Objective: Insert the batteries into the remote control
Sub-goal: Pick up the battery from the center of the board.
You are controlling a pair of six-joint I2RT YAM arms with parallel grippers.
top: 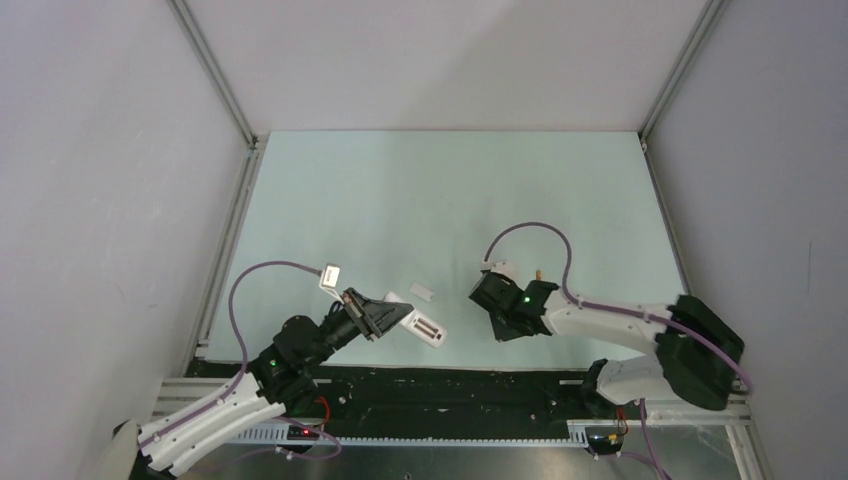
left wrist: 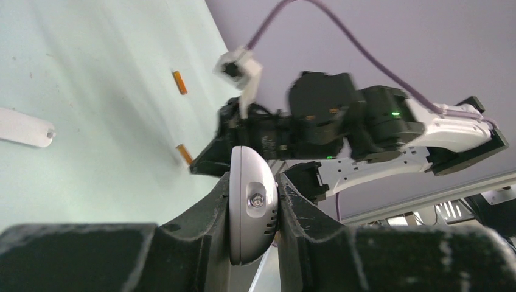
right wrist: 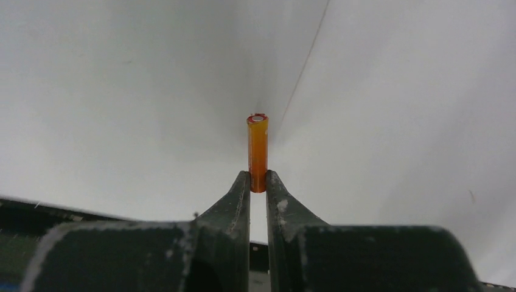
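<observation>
Pale green table (top: 450,190) stretches wide toward the top walls. Near its bottom edge, the left gripper (left wrist: 254,185) squeezes the white remote control (left wrist: 252,210) by its sides. The right gripper (right wrist: 258,182) pinches one battery (right wrist: 257,149) by its end. The other battery (left wrist: 179,82) lies apart.

Left arm (top: 205,420), white links with black joints: rises from the near-left base and reaches up and to the right, black wrist section leading. Left gripper (left wrist: 254,185): black fingers (left wrist: 207,213) pressed against both sides of a slim white plastic remote control (left wrist: 252,219), held edge-on between them.

Right arm (top: 615,320), same build: elbow folded at near right, white forearm running left. A green light shows on the wrist. Right gripper (right wrist: 258,179): fingers (right wrist: 236,204) pinched on the lower end of a small orange-copper cylindrical battery (right wrist: 258,146), which sticks straight out past the tips.
</observation>
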